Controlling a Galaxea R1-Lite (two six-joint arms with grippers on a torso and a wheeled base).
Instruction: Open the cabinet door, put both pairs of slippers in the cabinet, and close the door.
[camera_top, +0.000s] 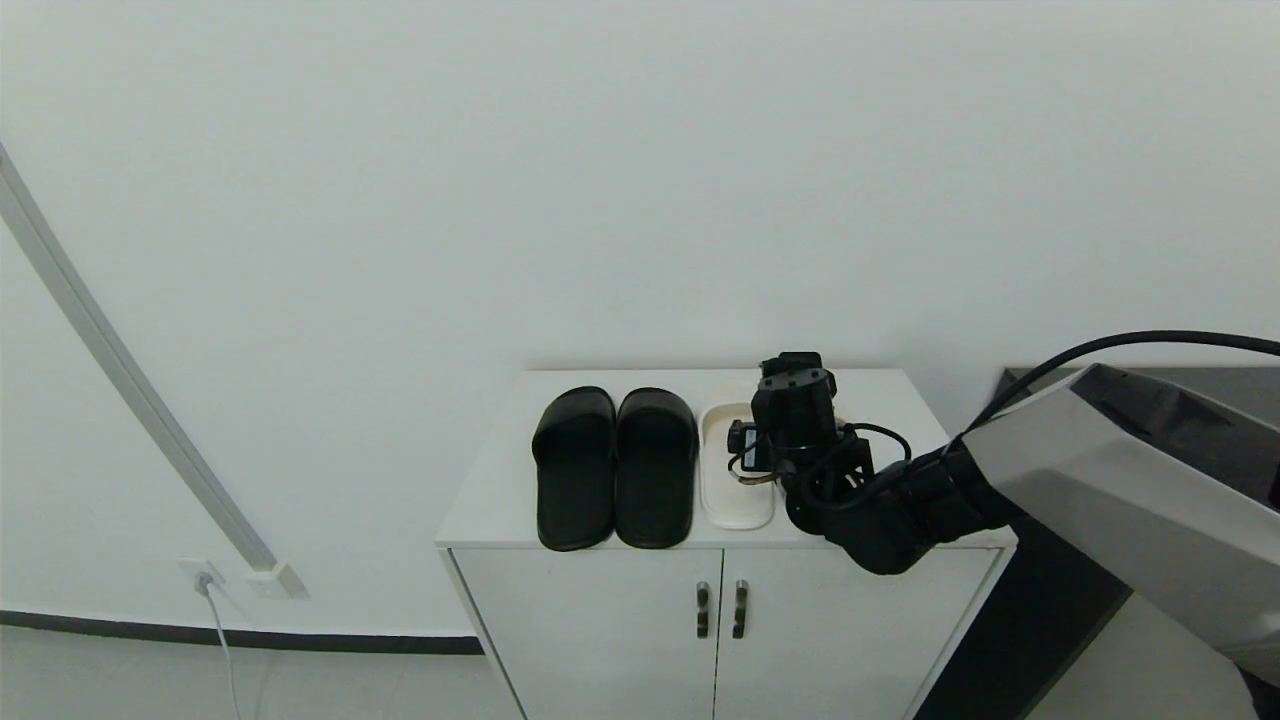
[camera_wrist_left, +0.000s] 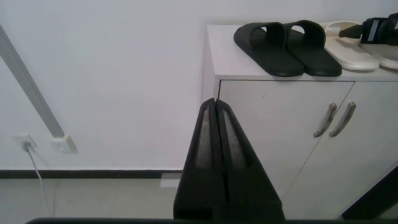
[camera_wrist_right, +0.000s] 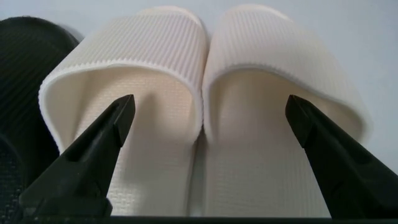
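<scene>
Right pincer (camera_wrist_right: 209, 104) hangs spread wide over the cream slippers (camera_wrist_right: 168, 56) — light, probably soft foam, slightly springy — best squeezed together across both upper straps.

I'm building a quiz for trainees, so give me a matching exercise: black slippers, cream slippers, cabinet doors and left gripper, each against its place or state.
1 black slippers
2 cream slippers
3 cabinet doors
4 left gripper

A shut, handles side by side
B fingers pressed together
C left part of the cabinet top
D by the open right gripper

Pairs: 1-C, 2-D, 3-A, 4-B
</scene>
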